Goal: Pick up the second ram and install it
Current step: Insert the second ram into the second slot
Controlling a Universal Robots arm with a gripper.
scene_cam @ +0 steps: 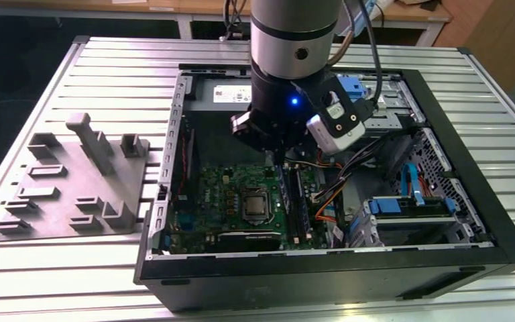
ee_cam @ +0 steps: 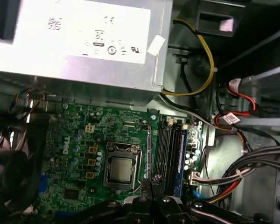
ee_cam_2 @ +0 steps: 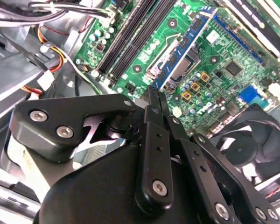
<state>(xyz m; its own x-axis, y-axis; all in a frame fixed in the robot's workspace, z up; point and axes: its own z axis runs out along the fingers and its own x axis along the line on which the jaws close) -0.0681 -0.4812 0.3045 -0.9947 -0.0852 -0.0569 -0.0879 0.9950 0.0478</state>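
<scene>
Second ram (ee_cam_2: 186, 52) is in the tool (ee_cam_2: 155, 95), whose fingers are pinched together on it at the centre of the second wrist view. The stick runs off toward the upper right over the motherboard (ee_cam_2: 224, 70). Can't tell whether it touches the board.

The arm (scene_cam: 294, 47) stands upright at the top centre of the exterior view, wrist down inside the open computer case (scene_cam: 329, 272). In that case, the processor socket (scene_cam: 255, 204) sits lower centre and the memory slots (scene_cam: 300, 204) just right of it. Drive cages (scene_cam: 410, 208) and cables (scene_cam: 347, 181) are further right. A grey fixture (scene_cam: 70, 188) lies on the worktop (scene_cam: 61, 275) at the left.
</scene>
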